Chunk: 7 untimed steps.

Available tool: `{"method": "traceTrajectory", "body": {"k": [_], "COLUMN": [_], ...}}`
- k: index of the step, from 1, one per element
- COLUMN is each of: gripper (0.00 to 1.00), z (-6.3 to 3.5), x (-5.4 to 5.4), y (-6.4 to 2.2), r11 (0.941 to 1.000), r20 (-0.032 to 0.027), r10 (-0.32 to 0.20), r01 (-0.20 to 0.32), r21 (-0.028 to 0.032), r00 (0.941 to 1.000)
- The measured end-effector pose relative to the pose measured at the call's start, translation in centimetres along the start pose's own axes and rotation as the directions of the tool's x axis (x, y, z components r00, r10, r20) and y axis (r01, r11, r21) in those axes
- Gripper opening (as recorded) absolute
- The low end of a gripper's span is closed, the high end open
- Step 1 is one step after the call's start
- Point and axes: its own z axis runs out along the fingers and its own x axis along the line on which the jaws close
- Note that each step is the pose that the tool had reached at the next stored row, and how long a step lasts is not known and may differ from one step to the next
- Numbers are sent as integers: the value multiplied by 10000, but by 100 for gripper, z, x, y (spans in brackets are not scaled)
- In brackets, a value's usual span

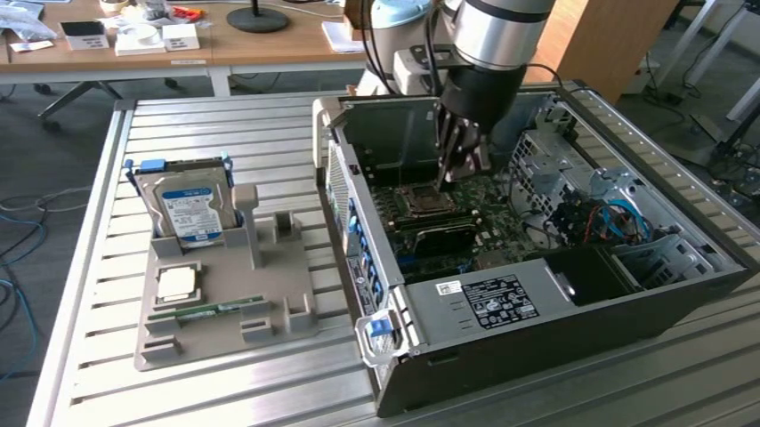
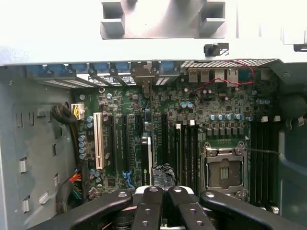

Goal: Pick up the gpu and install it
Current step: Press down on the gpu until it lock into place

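Observation:
The gpu (image 1: 437, 236) is a dark card standing on edge in a motherboard slot inside the open computer case (image 1: 665, 294), beside the CPU socket (image 1: 422, 200). In the wrist view the gpu (image 2: 148, 153) runs edge-on from its pale bracket at the back panel towards my fingers. My gripper (image 1: 461, 173) hangs over the motherboard, above the card's inner end. Its fingers (image 2: 149, 201) are shut together, and the gripper (image 2: 163, 191) has nothing visibly between them.
A grey parts holder (image 1: 273, 302) lies on the slatted table at the exterior view's left. It carries a silver hard drive (image 1: 190, 209), a CPU chip (image 1: 176, 283) and a green memory stick (image 1: 220, 309). Cables (image 1: 600, 222) and drive cages fill the case's right side.

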Motion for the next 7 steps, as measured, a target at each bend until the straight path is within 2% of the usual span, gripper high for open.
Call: {"method": "traceTrajectory", "body": {"k": [7], "gripper": [11], "z": [-7], "x": [0], "y": [0], "r11": [10000], "r20": [0], "r10": [0], "r01": [0], "r21": [0], "r00": [10000]}}
